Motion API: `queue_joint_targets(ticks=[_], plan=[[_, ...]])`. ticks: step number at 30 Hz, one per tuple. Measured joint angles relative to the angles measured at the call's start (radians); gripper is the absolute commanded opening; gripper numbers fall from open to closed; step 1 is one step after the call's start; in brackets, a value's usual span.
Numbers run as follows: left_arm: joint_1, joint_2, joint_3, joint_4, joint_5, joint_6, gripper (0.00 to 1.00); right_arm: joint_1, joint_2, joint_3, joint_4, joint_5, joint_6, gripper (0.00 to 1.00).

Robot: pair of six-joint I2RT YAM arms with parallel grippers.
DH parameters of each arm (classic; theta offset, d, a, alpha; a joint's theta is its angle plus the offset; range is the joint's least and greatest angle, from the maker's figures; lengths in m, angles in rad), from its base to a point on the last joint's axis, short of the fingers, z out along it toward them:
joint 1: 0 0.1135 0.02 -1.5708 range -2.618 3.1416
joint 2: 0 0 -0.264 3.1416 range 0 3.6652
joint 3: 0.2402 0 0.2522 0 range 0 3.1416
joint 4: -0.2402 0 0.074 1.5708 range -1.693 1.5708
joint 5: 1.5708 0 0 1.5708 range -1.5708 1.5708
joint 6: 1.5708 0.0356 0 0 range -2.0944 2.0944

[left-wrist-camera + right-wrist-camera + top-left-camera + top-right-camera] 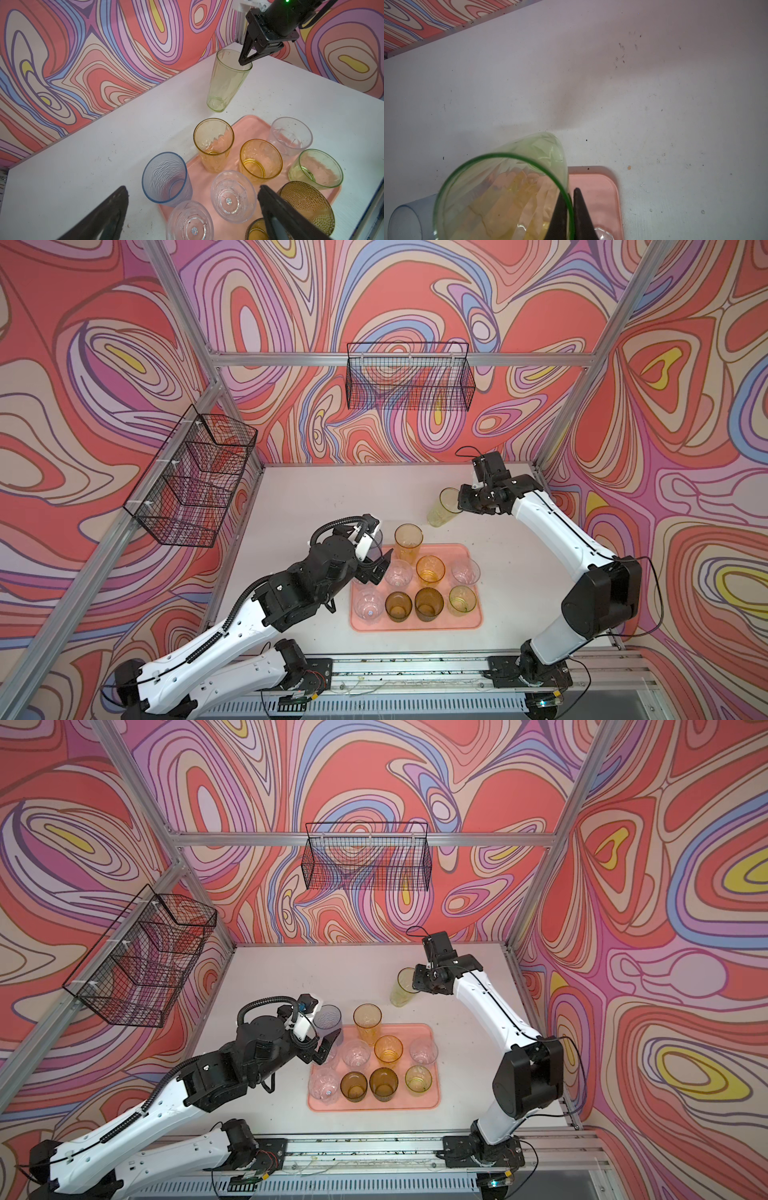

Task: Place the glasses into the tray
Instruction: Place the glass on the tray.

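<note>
In both top views I see the salmon-pink rectangular tray [415, 626] on the white tabletop [299, 506], with at least 8 see-through tumblers upright in it. Among them are a tall amber tumbler [408, 541] at its far edge and a short green tumbler [462, 600] at its near right. My left gripper [328, 1048] hangs over the tray's far left part, jaws spread wide and holding nothing. The tall blue-grey ribbed tumbler [328, 1016] stands just behind it at the tray's far left corner. My right gripper [459, 502] is clamped on the rim of the tall pale-green see-through tumbler [439, 512], which is off the tray, beyond its far right corner. From the left wrist, the spread fingers [116, 207] frame 2 short clear tumblers [232, 195]. I cannot tell whether the blue-grey one's base sits on the tray or the table. From the right wrist, 1 finger [581, 212] is outside the green rim and 1 inside, pinching the wall. The tumbler leans, and I cannot tell if its base touches the table.
</note>
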Motion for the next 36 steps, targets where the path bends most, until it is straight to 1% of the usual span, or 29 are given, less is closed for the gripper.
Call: queue_joint_targets(ticks=[7,15,22,30,36], plan=[[0.000,-0.001,0.000,0.000,0.000,0.000,1.00,0.047,-0.045,0.000,-0.057,0.031,-0.011,0.00],[0.000,-0.001,0.017,-0.023,0.009,-0.011,1.00,0.050,-0.068,0.000,-0.122,0.069,-0.033,0.00],[0.000,0.000,0.056,-0.053,0.071,-0.055,1.00,0.055,-0.081,0.000,-0.175,0.074,-0.055,0.00],[0.000,0.034,0.167,-0.156,0.164,-0.110,1.00,0.057,-0.084,0.004,-0.235,0.080,-0.089,0.00],[0.000,0.074,0.189,-0.212,0.219,-0.154,1.00,0.063,-0.084,0.004,-0.263,0.088,-0.104,0.00]])
